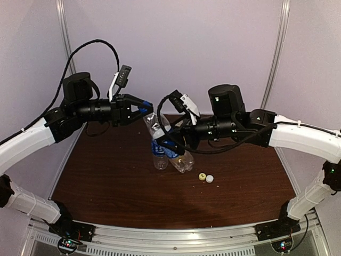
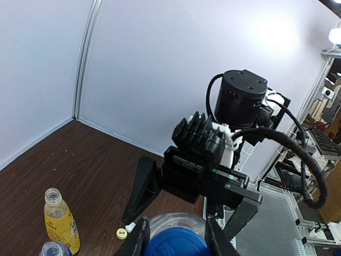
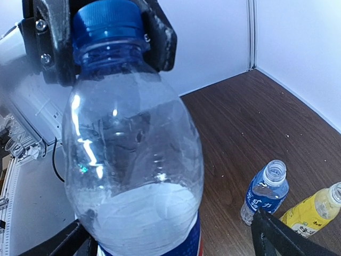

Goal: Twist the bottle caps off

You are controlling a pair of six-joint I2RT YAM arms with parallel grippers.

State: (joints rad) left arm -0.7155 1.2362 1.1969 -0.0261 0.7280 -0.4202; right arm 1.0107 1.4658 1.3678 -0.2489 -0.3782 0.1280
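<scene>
The left end effector [image 1: 145,109] is pressed together on the blue plastic screw cap [image 3: 108,20], one dark finger on each side of its ribbed skirt. The cap sits on the taller clear plastic bottle with a blue label [image 3: 133,160], which hangs tilted in the air above the middle of the brown wooden desk [image 1: 106,181], towards its far edge. The right end effector [image 1: 166,143] is spread wide astride the bottle's lower body. The right wrist view shows a gap on one side, so it probably brackets the bottle rather than clamping it. The bottle looks light, thin-walled and smooth, so it would likely dent or spin under a loose hold. The firmer labelled band low on the body seems the best place to brace it, while the ribbed cap gives the twisting grip. Both forearms run roughly level and point inward, meeting head-on, with the upper links rising from the desk's near corners. Below, the short clear plastic bottle [image 3: 265,192] and the yellow-orange plastic bottle [image 3: 311,212] stand open near the desk's middle. The small yellow cap [image 1: 202,176] and small white cap [image 1: 210,179] lie just beside each other, nearer the near edge.
</scene>
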